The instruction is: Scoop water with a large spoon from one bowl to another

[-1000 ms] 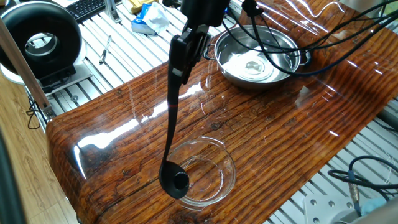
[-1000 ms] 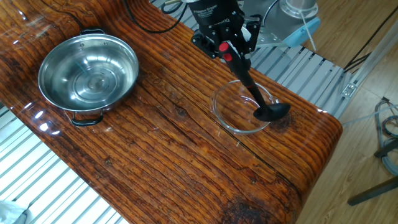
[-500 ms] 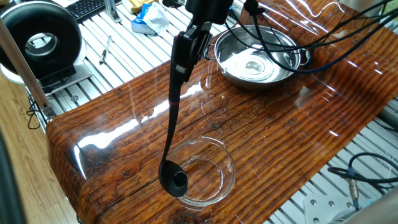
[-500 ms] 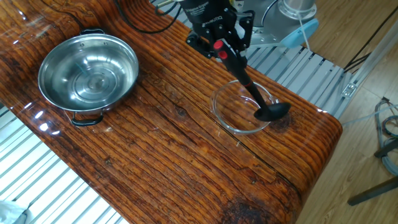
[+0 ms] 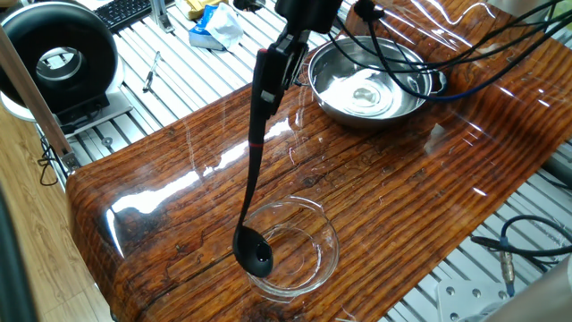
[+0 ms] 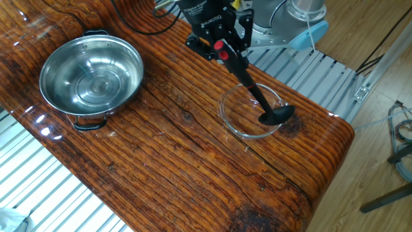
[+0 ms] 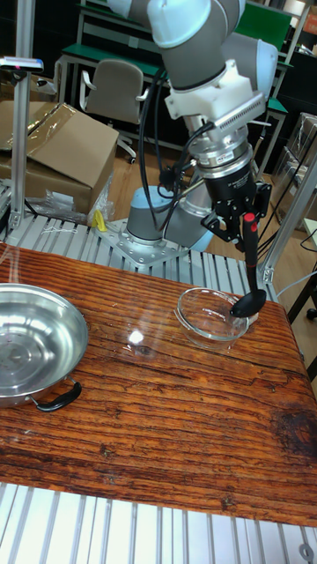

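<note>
Gripping ladle handle near red tip, fingers clamped.

Bright, sharp views; overhead light glares white off the glossy table.

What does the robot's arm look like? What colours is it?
The arm is made of fat, rounded grey tubes joined like elbows. It has a white block near the wrist, then a ribbed silver ring. Below that sits the black gripper with two short black jaws. Black cables loop down beside it. White lettering marks the gripper's body, too small to read.
</note>
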Robot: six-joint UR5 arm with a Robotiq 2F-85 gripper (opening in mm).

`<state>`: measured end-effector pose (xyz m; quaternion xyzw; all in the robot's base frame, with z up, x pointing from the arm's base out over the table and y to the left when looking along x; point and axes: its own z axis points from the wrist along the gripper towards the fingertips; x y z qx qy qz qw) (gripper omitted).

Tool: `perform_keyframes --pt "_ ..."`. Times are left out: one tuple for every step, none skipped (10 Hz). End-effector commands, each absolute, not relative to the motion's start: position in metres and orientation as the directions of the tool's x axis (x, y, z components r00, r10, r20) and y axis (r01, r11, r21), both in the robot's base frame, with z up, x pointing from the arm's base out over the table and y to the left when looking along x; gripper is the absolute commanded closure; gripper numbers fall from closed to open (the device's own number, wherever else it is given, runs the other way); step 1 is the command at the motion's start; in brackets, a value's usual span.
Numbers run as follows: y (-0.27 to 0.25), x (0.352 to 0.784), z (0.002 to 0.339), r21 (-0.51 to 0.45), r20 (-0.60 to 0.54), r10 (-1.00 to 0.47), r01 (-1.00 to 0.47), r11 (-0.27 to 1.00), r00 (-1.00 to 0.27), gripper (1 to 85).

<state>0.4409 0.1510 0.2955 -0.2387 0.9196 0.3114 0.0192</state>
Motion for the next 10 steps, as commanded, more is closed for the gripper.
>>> perform_keyframes --pt "0.1525 0.4437 0.2979 0.575 -0.230 -0.444 -0.489 0.656 -0.866 84.7" --pt "0.1524 0.4448 0.2964 0.576 -0.245 -0.446 -0.500 0.647 -0.861 84.7" --pt "0.1511 0.4452 0.2940 0.575 -0.255 -0.450 -0.508 0.641 -0.856 84.7" --pt "0.1495 0.4455 0.2923 0.572 -0.261 -0.455 -0.516 0.638 -0.852 84.7" --pt "0.1484 0.4457 0.2922 0.570 -0.264 -0.459 -0.521 0.635 -0.848 84.7" --pt "0.1470 0.4464 0.2909 0.565 -0.268 -0.464 -0.528 0.634 -0.844 84.7" --pt "0.1465 0.4473 0.2899 0.563 -0.275 -0.469 -0.535 0.630 -0.840 84.7" --pt "0.1457 0.4477 0.2889 0.562 -0.279 -0.472 -0.541 0.626 -0.836 84.7" --pt "0.1455 0.4478 0.2887 0.563 -0.279 -0.472 -0.541 0.625 -0.836 84.7" --pt "0.1446 0.4478 0.2880 0.560 -0.277 -0.473 -0.541 0.628 -0.836 84.7"
